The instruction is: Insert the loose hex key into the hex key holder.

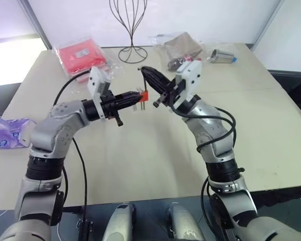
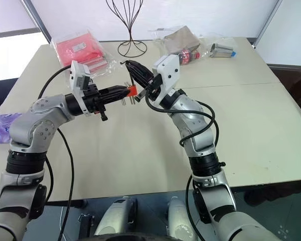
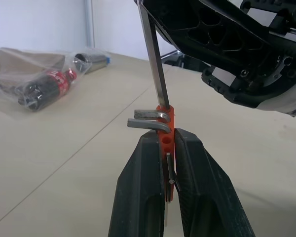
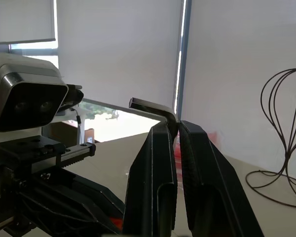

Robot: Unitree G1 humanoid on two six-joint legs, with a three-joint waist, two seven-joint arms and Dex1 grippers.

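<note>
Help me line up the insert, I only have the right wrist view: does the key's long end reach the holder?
Observer: Yes. In the left wrist view the key runs down to the holder and meets its top end. I cannot tell if it is in a hole.
Operator: What has the holder?
Observer: The left fingers, shut on its lower part.
Operator: Any other keys in it?
Observer: Two stored keys, their bent ends sticking out sideways right by the spot where your key meets it.
</note>
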